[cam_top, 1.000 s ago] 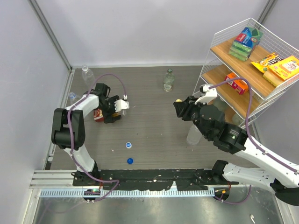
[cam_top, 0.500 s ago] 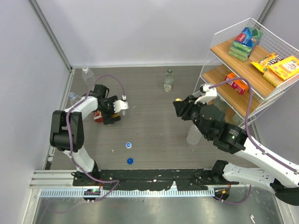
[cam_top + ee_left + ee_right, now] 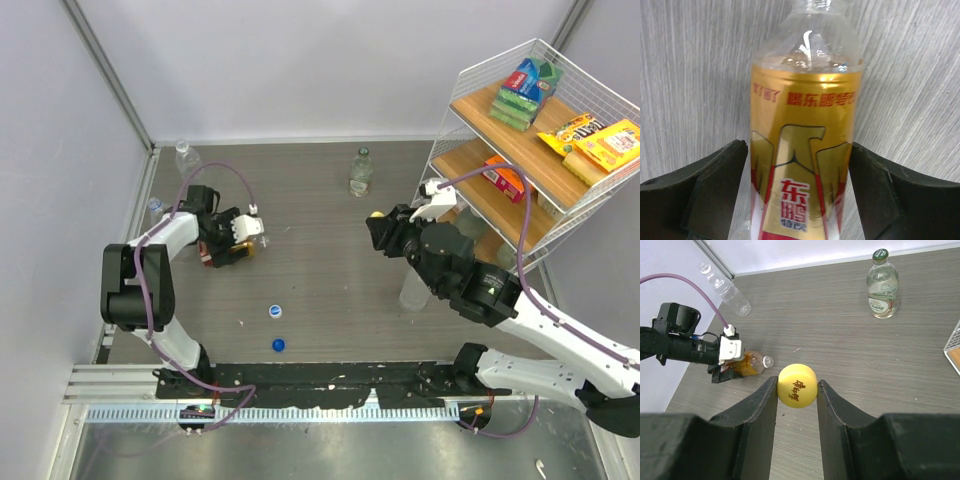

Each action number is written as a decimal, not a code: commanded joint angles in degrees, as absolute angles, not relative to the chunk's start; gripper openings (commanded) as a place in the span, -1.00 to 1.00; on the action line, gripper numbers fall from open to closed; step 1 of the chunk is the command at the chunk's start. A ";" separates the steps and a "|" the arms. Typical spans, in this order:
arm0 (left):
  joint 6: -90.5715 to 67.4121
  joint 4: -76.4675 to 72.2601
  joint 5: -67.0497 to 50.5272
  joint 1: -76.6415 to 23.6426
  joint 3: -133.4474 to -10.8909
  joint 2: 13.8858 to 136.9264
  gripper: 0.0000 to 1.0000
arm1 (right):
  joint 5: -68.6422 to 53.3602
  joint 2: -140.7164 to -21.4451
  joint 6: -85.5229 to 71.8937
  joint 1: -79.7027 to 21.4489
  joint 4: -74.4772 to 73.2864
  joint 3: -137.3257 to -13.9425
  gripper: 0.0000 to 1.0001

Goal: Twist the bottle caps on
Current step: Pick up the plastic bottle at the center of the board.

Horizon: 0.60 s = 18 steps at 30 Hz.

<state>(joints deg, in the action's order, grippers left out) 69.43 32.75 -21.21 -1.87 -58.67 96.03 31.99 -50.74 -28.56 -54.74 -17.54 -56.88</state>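
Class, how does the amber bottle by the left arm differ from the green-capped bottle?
The amber bottle lies on its side, uncapped; the green-capped bottle stands upright, closed. The amber bottle has a gold-and-red label, the green-capped bottle a small pale one. Both are small drink bottles.

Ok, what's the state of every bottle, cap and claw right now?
Amber bottle: lying on its side, uncapped.
Left claw: straddling the amber bottle, grip unclear.
Yellow cap: clamped in the right claw.
Right claw: shut on the yellow cap.
Green-capped bottle: upright, capped.
White cap: loose on the table.
Blue cap: loose on the table.
Right-hand clear bottle: upright, top hidden.
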 commanded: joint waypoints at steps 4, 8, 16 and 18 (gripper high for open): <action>68.74 28.48 -25.39 -0.62 -58.45 94.31 0.30 | 32.43 -51.94 -27.60 -54.76 -14.50 -58.54 -0.51; 67.24 29.70 -31.27 -0.62 -59.59 91.94 0.11 | 31.56 -52.21 -27.51 -54.76 -13.54 -58.36 -0.51; 53.38 25.25 -54.02 -3.24 -67.67 84.47 0.00 | 30.94 -52.74 -27.16 -54.76 -12.04 -58.18 -0.51; 39.63 13.87 -57.73 -5.61 -67.24 81.84 -0.09 | 30.15 -52.12 -26.90 -54.76 -11.95 -58.36 -0.51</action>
